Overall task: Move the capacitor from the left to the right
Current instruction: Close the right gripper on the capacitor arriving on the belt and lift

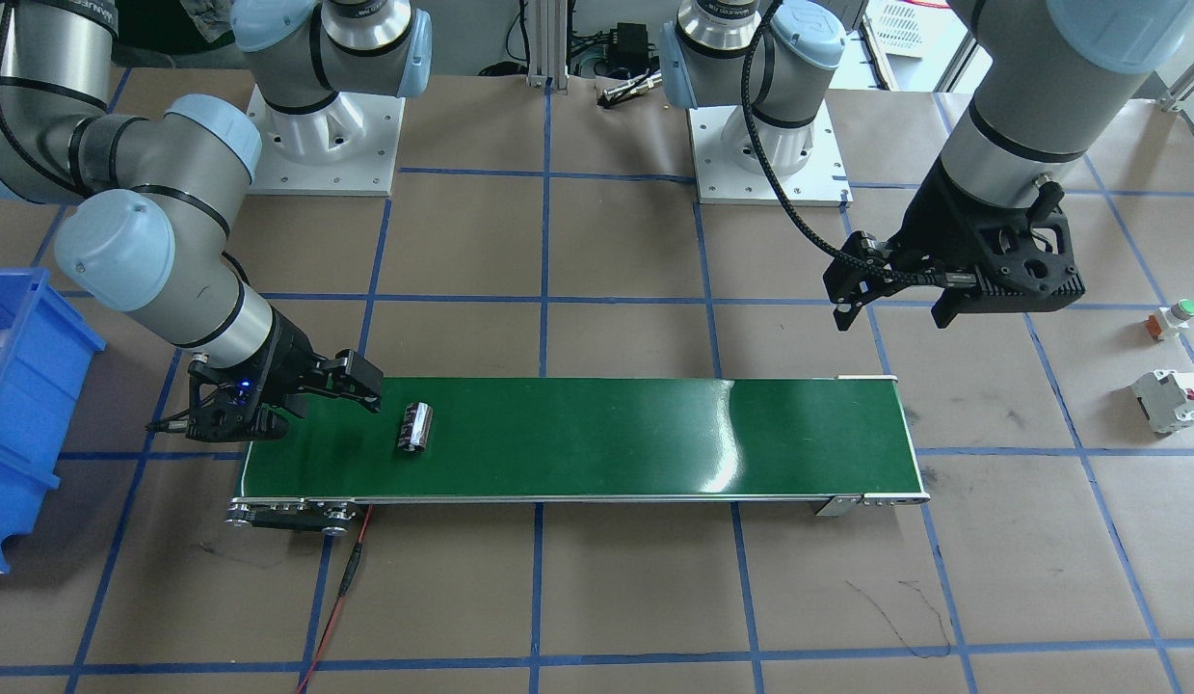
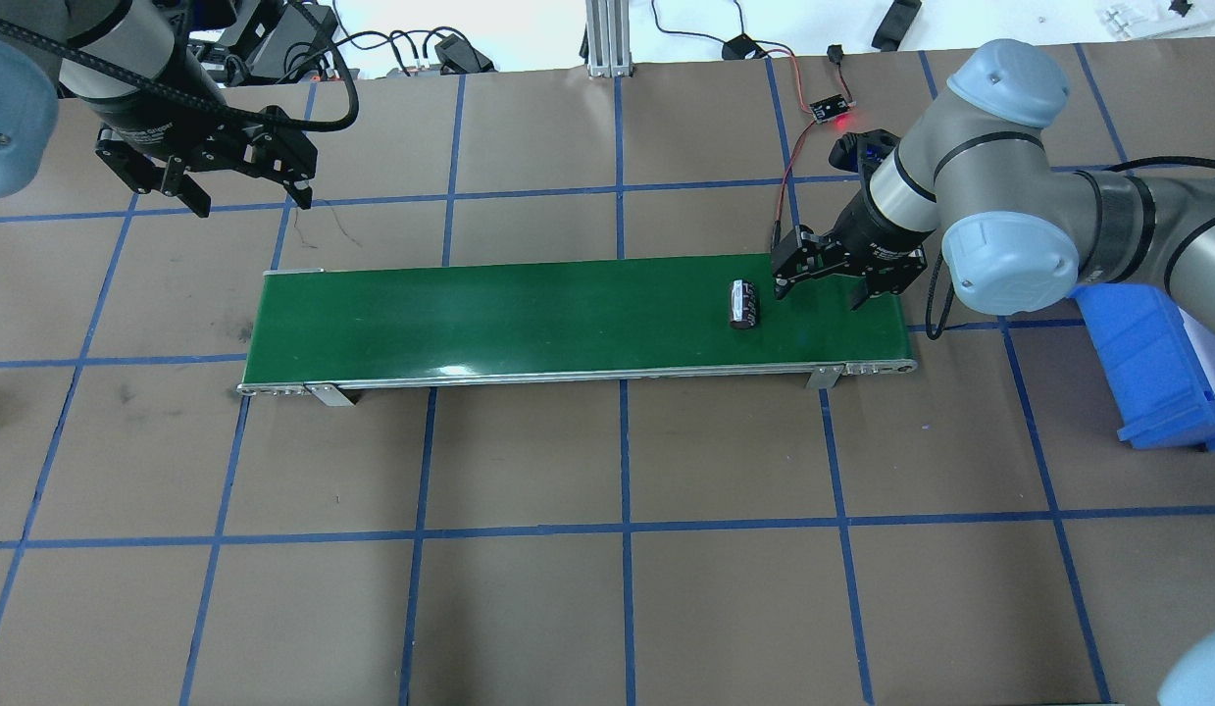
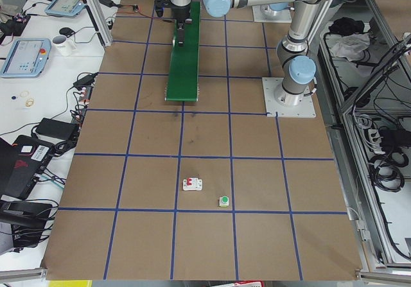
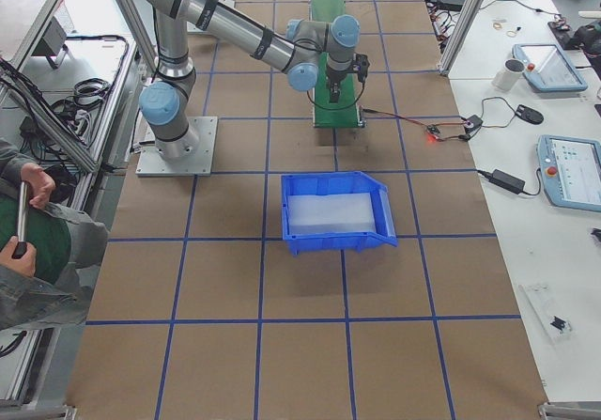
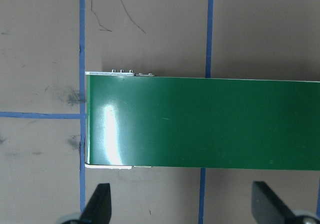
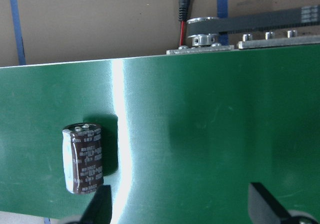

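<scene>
The capacitor (image 1: 415, 426), a stubby dark part with pale print, lies on its side on the green conveyor belt (image 1: 606, 434) near the belt's end on my right. It also shows in the overhead view (image 2: 743, 302) and the right wrist view (image 6: 83, 158). My right gripper (image 2: 821, 294) is open and empty low over that belt end, with the capacitor just outside one finger (image 6: 100, 204), not between the jaws. My left gripper (image 2: 252, 201) is open and empty, raised behind the belt's other end (image 5: 100, 124).
A blue bin (image 2: 1146, 363) stands on the table beyond the belt's right end. A white breaker with a red tab (image 1: 1170, 400) and a green-capped push button (image 1: 1175, 318) lie far out on my left. A red wire (image 1: 341, 598) runs from the belt's motor end.
</scene>
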Tool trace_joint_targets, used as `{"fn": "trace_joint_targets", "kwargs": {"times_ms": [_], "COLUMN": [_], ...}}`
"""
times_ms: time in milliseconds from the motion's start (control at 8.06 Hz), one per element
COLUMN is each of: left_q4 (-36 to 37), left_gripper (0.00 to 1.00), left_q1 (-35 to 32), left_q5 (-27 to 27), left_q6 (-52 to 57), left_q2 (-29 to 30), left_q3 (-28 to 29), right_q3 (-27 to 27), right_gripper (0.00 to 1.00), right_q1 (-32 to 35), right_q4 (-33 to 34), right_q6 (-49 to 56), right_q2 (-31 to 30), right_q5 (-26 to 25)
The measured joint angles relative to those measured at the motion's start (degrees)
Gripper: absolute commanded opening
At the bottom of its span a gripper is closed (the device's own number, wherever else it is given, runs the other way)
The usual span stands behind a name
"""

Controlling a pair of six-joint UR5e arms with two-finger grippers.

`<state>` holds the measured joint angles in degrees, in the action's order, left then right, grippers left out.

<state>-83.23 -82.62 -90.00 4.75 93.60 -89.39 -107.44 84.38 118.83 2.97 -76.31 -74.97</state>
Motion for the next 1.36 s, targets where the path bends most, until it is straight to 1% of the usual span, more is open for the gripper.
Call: {"fn": "trace_joint_targets", "kwargs": {"times_ms": [372, 496, 620, 744, 868, 992, 1116, 1240, 1364], "left_q4": [0.0, 0.0, 0.0, 0.0, 0.0, 0.0, 0.0, 0.0, 0.0], "left_gripper": [1.0, 1.0, 1.0, 1.0, 1.0, 1.0, 1.0, 1.0, 1.0], "left_q1": [0.0, 0.0, 0.0, 0.0, 0.0, 0.0, 0.0, 0.0, 0.0], "left_q5": [-0.03, -0.01, -0.01, 0.0, 0.0, 0.0, 0.0, 0.0, 0.0], "left_q6": [0.0, 0.0, 0.0, 0.0, 0.0, 0.0, 0.0, 0.04, 0.07], "left_q2": [0.0, 0.0, 0.0, 0.0, 0.0, 0.0, 0.0, 0.0, 0.0], "left_q3": [0.0, 0.01, 0.01, 0.01, 0.01, 0.0, 0.0, 0.0, 0.0], "right_q3": [0.12, 0.34, 0.47, 0.52, 0.54, 0.6, 0.62, 0.64, 0.66], "right_gripper": [0.95, 0.92, 0.85, 0.76, 0.62, 0.45, 0.27, 0.0, 0.0], "right_q1": [0.02, 0.02, 0.02, 0.01, 0.0, 0.0, 0.0, 0.0, 0.0], "right_q4": [0.16, 0.31, 0.5, 0.66, 0.9, 1.73, 2.74, 3.21, 2.97], "right_q6": [-0.12, -0.22, -0.29, -0.31, -0.33, -0.33, -0.33, -0.36, -0.49], "right_q2": [0.55, 0.84, 1.31, 1.85, 2.47, 3.14, 3.61, 3.83, 3.85], "right_q5": [0.07, 0.12, 0.15, 0.16, 0.16, 0.05, -0.36, -0.92, -1.33]}}
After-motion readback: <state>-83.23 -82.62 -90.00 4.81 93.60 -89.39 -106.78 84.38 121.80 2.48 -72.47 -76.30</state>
